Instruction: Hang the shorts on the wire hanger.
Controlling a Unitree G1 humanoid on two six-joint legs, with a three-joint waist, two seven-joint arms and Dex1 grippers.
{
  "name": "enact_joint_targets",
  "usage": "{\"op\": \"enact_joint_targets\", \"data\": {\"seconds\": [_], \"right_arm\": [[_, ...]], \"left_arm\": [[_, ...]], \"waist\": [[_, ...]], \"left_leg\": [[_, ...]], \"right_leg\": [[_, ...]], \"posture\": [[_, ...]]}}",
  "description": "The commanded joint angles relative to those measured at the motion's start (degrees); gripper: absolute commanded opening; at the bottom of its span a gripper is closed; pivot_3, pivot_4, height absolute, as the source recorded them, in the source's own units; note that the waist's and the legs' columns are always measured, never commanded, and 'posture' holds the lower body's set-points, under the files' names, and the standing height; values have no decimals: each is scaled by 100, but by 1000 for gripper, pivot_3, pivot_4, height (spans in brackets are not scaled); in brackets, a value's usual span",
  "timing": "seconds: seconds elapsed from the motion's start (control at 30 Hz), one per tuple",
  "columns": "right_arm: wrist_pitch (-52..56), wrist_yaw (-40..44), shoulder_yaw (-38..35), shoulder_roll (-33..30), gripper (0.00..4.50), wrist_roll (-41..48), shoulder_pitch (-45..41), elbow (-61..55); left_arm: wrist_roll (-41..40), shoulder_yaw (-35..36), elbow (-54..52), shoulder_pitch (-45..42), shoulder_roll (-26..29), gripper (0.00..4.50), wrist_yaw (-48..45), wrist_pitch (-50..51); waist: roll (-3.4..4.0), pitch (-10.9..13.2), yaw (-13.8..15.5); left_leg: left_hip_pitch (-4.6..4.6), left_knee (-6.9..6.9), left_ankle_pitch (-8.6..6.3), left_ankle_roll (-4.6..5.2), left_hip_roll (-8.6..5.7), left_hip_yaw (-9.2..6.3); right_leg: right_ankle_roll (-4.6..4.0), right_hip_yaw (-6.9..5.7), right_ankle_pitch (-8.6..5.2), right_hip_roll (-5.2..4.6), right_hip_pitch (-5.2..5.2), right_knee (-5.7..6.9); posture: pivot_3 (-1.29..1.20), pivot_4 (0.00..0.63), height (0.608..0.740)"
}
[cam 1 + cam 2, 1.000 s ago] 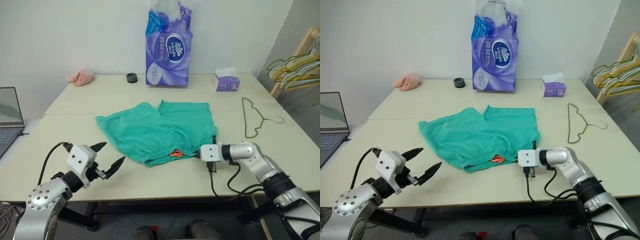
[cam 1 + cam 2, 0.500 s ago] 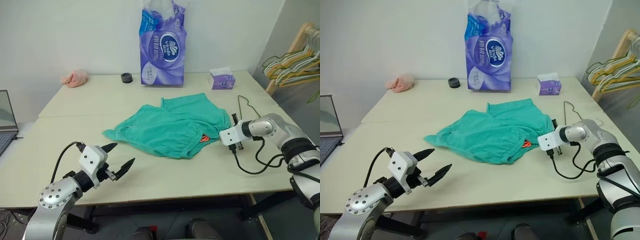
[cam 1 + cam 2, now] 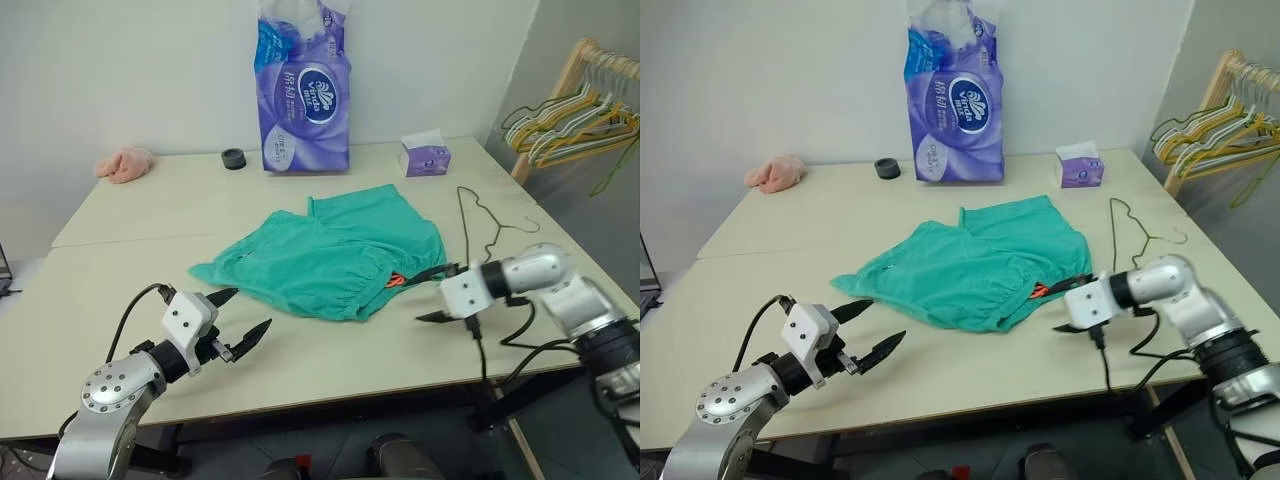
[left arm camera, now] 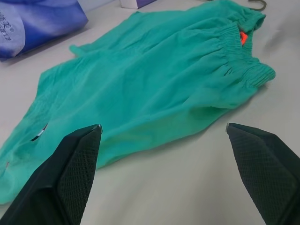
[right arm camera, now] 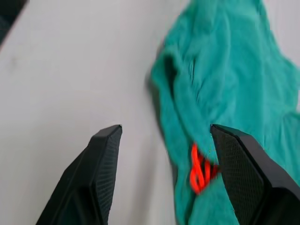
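I see right end effector released beside shorts waistband (nothing held); left end effector spread, waiting. Wire hanger flat on table, within right's reach.

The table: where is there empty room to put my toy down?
The cream table is bare left of the teal-green fabric shorts, and between the pink cloth lump and them. It is crowded by the thin dark wire hanger and the right end effector, which is open beside the shorts.
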Motion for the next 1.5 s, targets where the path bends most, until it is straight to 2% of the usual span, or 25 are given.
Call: {"op": "enact_joint_targets", "data": {"seconds": [0.03, 0.2, 0.33, 0.7, 0.8, 1.03, 1.07, 1.3, 1.5], "right_arm": [[571, -335, 83, 286, 3198, -336, 166, -643], [691, -1041, 208, 831, 3198, -1031, 293, -839], [508, -1858, 474, 1389, 3198, -1879, 161, -452], [804, -2488, 896, 2121, 3198, -2823, -148, 466], [936, -2511, 858, 2238, 2633, -2804, -220, 547], [1015, -2362, 792, 2137, 140, -2712, -292, 415], [1026, -2330, 774, 2115, 28, -2680, -289, 358], [1297, -1887, 506, 1740, 28, -2286, -106, -492], [1438, -1471, 303, 1346, 28, -1943, -35, -1167]], "left_arm": [[-31, 134, 5, -29, 102, 4500, -113, -171], [-50, 237, 63, -9, 130, 4500, -146, -199], [-16, 250, 81, -7, 115, 4500, -123, -223], [11, 191, 87, -51, 83, 4500, -92, -228], [33, 181, 108, -75, 84, 4500, -86, -249], [119, 100, 281, -341, 86, 4500, -65, -319], [143, 91, 312, -387, 83, 4500, -64, -346], [482, -137, 784, -929, 236, 4500, -272, -749], [1642, -807, 2119, -1803, 724, 4500, -467, -2266]], "waist": [[1, 2, 7], [1, 4, 9], [0, 4, 4], [1, 5, -13], [-2, 3, -9], [-2, 3, -9], [-2, 3, -11], [-2, 3, -27], [1, 6, -53]], "left_leg": [[-1, 0, 0, 0, 0, 1], [0, 0, 0, -1, -1, 0], [0, -3, 0, -1, -1, 1], [0, -6, 1, -1, 0, -1], [0, -6, 0, -1, 0, -2], [-1, -5, 1, -1, -1, -4], [-1, -5, 1, -1, -1, -4], [-3, -5, 1, -1, -2, -7], [-2, -7, 1, -1, -2, -8]], "right_leg": [[0, 1, 0, 0, 0, -1], [0, 0, 0, -1, -1, -2], [0, 1, 0, 0, -4, -2], [-3, -1, 2, 2, -5, 0], [-6, -1, 4, 1, -5, 0], [-4, -3, 2, 1, -5, 0], [-3, -3, 2, 1, -5, 0], [-1, -6, 1, 1, -6, 0], [-1, -8, 1, 2, -6, -1]], "posture": [[-201, 35, 740], [-196, 39, 740], [-191, 38, 740], [-185, 35, 740], [-185, 34, 740], [-200, 29, 740], [-200, 29, 740], [-218, 30, 740], [-252, 39, 740]]}}
